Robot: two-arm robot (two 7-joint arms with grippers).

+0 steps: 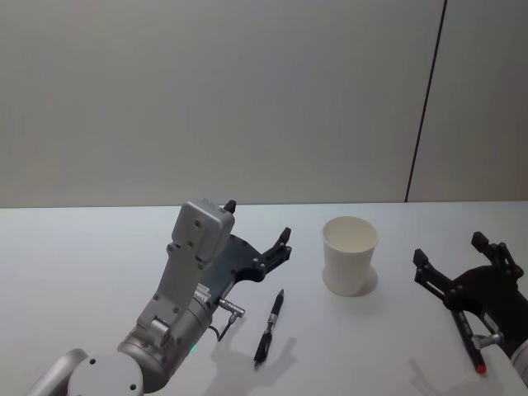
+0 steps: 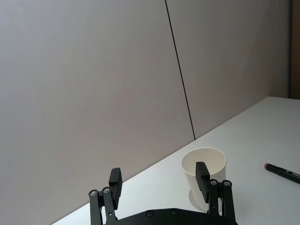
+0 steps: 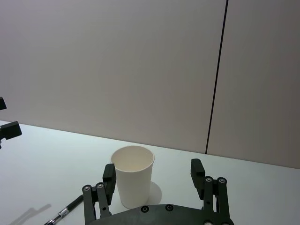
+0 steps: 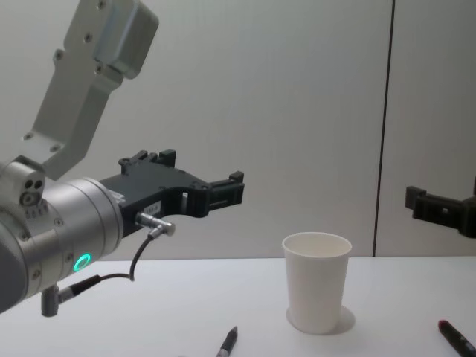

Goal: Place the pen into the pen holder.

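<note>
A black pen [image 1: 270, 327] lies on the white table, left of and nearer than the pen holder [image 1: 350, 254], a white paper cup standing upright and empty. My left gripper [image 1: 258, 220] hovers open above the table, behind the pen and left of the cup, with nothing between its fingers. In the left wrist view the left gripper [image 2: 158, 180] faces the cup [image 2: 213, 164]. To the right of the cup my right gripper [image 1: 450, 247] is open and empty. The right wrist view has the cup [image 3: 132, 176] just ahead of its fingers and the black pen [image 3: 65, 213] off to one side.
A second dark pen with a red end [image 1: 469, 340] lies on the table under my right gripper, also seen as the red-ended pen [image 4: 457, 338] at the chest view's lower right. A grey wall with a dark vertical seam [image 1: 425, 99] stands behind the table.
</note>
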